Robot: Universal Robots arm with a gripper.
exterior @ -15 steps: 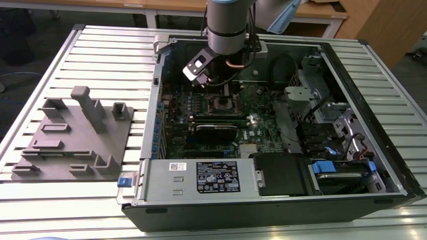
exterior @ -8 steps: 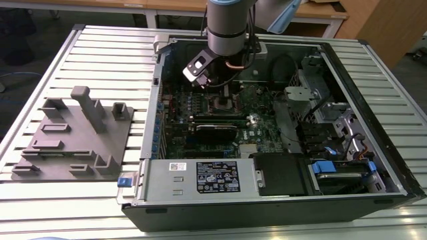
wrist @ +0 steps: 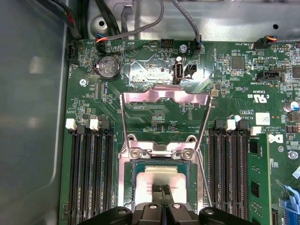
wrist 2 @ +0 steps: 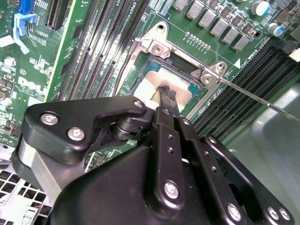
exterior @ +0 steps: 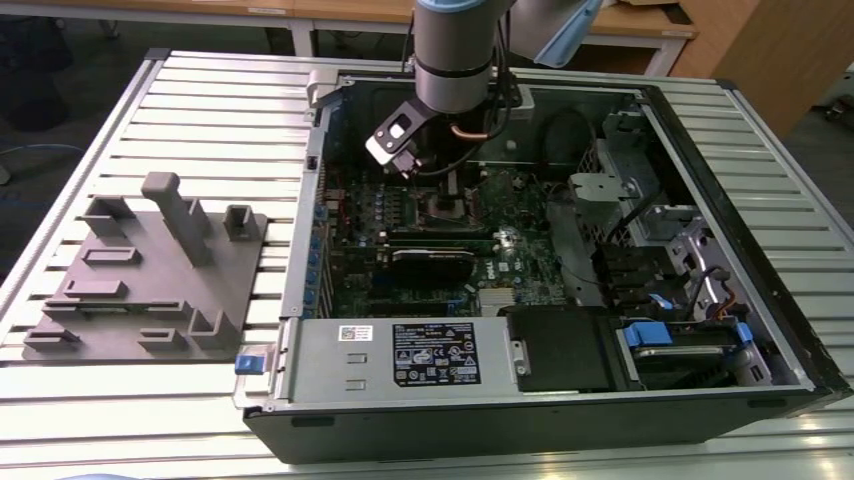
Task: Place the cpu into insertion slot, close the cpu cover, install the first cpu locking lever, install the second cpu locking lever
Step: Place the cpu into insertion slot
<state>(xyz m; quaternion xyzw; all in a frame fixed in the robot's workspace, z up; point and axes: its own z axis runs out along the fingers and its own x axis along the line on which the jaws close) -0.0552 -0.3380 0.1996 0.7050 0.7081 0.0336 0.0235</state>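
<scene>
While the cpu [wrist: 161, 177] lies in the insertion slot [wrist: 139, 168] — cpu cover [wrist: 164, 92] lying open beyond it — my claw [wrist: 161, 189], fingers together, rests its tips on the chip's face. Risk: a sideways drag could unseat it and damage the slot.

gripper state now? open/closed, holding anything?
Gripper: closed, fingers together, tips at the chip lying in the socket. It does not grip the chip.
</scene>
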